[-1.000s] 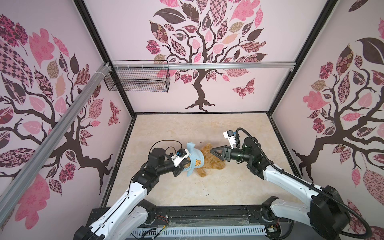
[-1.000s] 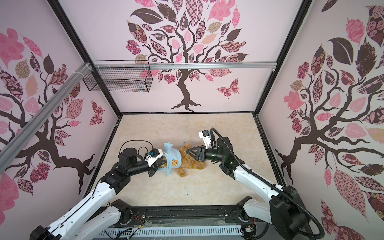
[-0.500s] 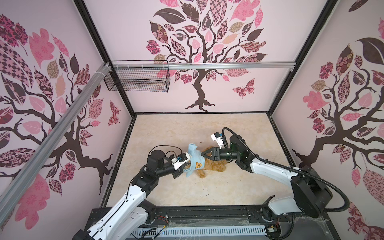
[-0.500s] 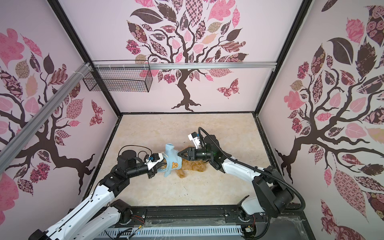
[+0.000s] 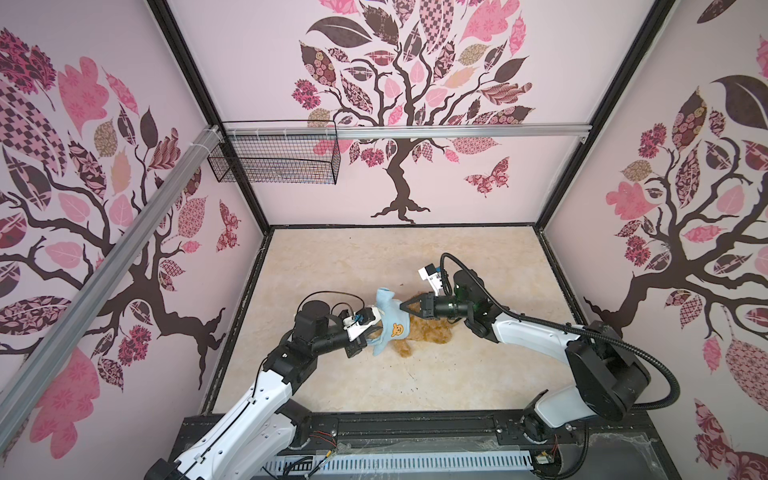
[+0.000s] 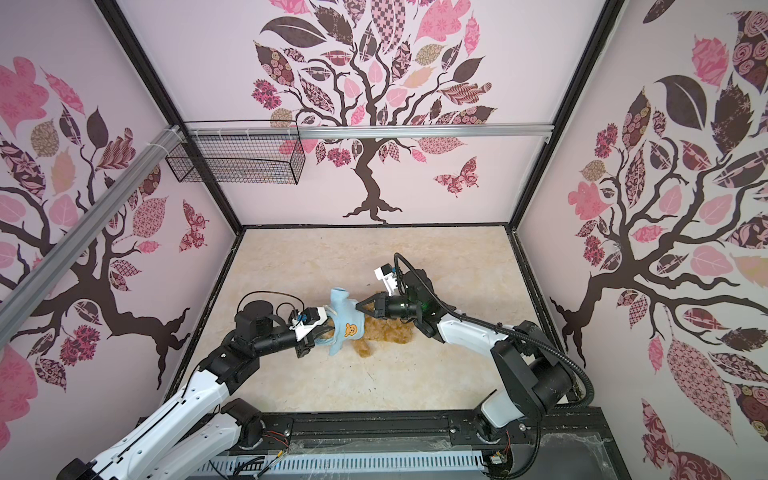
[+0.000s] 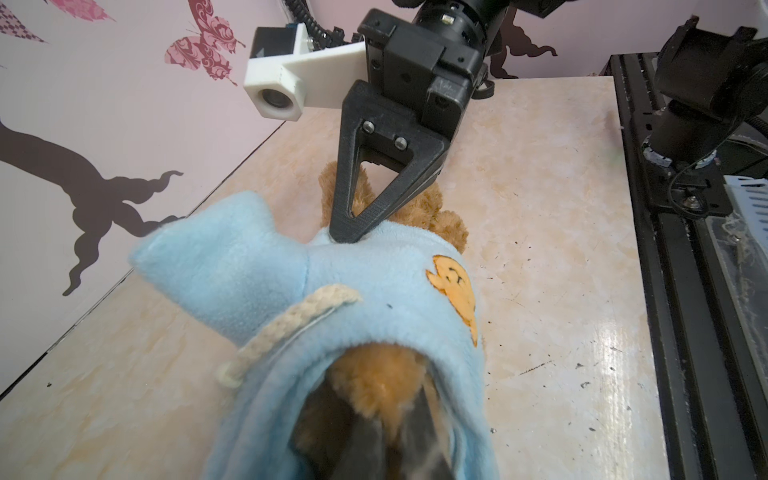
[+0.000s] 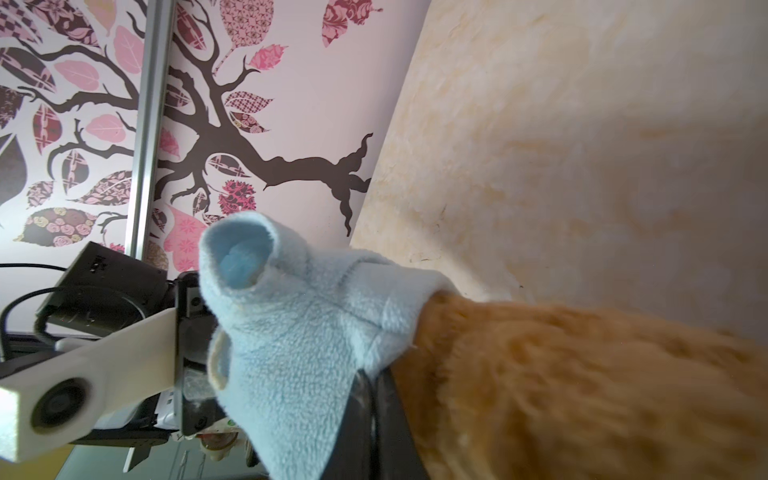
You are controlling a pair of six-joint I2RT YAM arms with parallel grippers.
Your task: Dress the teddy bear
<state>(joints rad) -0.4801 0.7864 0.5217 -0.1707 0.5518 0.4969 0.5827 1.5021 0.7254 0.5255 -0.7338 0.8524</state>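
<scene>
While arms reach inward low | left gripper (image 5: 372, 330) closed inside shirt (image 5: 388, 320) | right gripper (image 5: 402, 306) pinches its hem over teddy bear (image 5: 428, 332) | table (image 5: 374, 257) open around.

golden-brown teddy bear (image 5: 428, 333), light-blue shirt (image 5: 386, 316) with orange print (image 5: 398, 330), beige marbled table (image 5: 457, 374)

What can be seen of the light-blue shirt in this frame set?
The light-blue shirt looks like soft fleece, with an orange bear-face print on the front and a cream cord at its opening. It is pulled over part of the teddy bear, which lies on the tabletop. One empty sleeve sticks out towards the back wall. The right gripper is shut on its hem beside that sleeve; the left gripper reaches into the opposite opening, shut, against the bear's fur.
</scene>
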